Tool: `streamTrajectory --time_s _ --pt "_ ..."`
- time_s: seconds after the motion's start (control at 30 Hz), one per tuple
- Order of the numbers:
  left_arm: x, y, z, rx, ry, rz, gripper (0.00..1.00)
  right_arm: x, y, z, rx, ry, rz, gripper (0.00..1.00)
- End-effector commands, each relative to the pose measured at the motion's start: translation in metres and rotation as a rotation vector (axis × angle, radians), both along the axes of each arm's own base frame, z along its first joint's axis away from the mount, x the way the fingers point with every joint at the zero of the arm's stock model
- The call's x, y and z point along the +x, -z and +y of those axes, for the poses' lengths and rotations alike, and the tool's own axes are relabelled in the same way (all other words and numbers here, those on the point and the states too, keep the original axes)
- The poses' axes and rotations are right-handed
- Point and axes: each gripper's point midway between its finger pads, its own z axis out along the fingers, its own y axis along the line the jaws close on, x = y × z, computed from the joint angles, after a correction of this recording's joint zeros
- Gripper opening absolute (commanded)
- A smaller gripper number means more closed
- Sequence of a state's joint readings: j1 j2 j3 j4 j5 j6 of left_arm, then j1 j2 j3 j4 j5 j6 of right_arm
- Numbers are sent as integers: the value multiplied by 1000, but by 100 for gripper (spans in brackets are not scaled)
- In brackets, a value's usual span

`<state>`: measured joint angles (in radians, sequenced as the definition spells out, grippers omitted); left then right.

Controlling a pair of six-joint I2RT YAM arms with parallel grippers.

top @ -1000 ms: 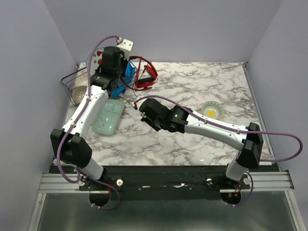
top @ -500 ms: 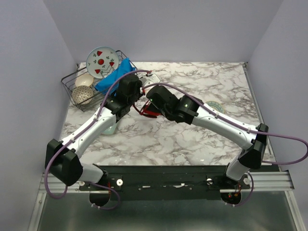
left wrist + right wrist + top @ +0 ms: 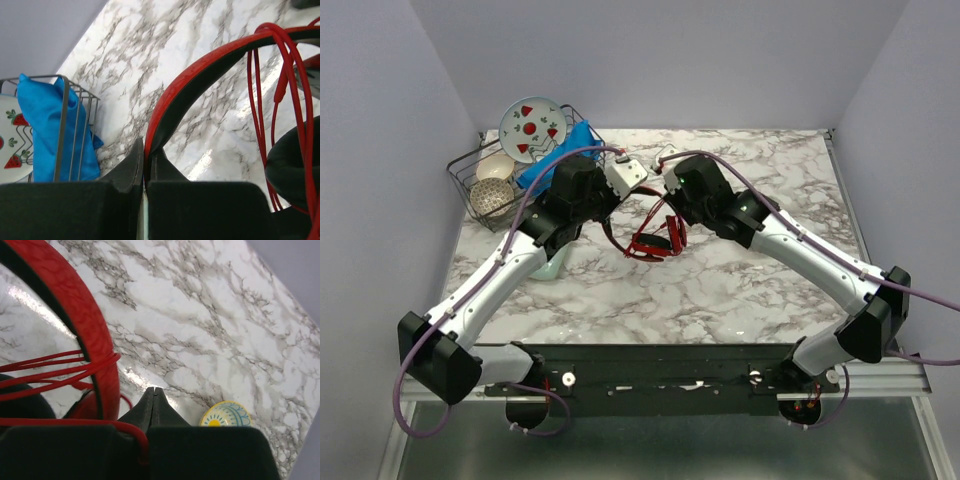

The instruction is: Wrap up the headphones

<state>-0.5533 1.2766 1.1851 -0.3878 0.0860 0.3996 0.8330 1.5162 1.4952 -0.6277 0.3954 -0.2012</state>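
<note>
Red headphones (image 3: 655, 240), cable (image 3: 257, 125) looped round headband (image 3: 200, 75); left fingers (image 3: 130, 167) pinch headband, right fingers (image 3: 147, 407) pressed together

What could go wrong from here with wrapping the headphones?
The left gripper grips the headphones by only a narrow stretch of headband; a sideways pull might twist them free. The cable turns round the headband hang loose; if the right gripper, shut on the cable, lets its strand slacken, they could slide off. Strands hanging beside the ear pad might snag on it.
</note>
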Motion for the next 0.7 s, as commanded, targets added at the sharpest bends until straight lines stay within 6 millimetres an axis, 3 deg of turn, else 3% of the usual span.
streamTrajectory --time_s 0.0,0.13,0.17,0.2,0.43,0.53,0.57,0.67 --pt "-39 -24 -11 -78 141 40 0 15 -3 -10 48 -85 -25 1" --pt "-47 -34 -13 -123 150 52 0 11 -1 -5 149 -148 17 1" --pt "-51 -37 -15 -135 163 54 0 9 9 -7 167 -156 41 1" --pt "-55 -40 -16 -148 176 57 0 8 -2 -1 223 -191 12 1" --pt "-68 -42 -24 -189 226 119 0 -9 10 23 302 -324 76 1" --pt "-59 -40 -22 -202 140 171 0 -9 22 23 298 -317 98 16" --pt "-58 -30 -20 -200 88 237 0 -10 25 23 298 -315 106 21" --pt "-53 -32 -13 -183 22 265 0 -15 43 19 300 -301 133 28"
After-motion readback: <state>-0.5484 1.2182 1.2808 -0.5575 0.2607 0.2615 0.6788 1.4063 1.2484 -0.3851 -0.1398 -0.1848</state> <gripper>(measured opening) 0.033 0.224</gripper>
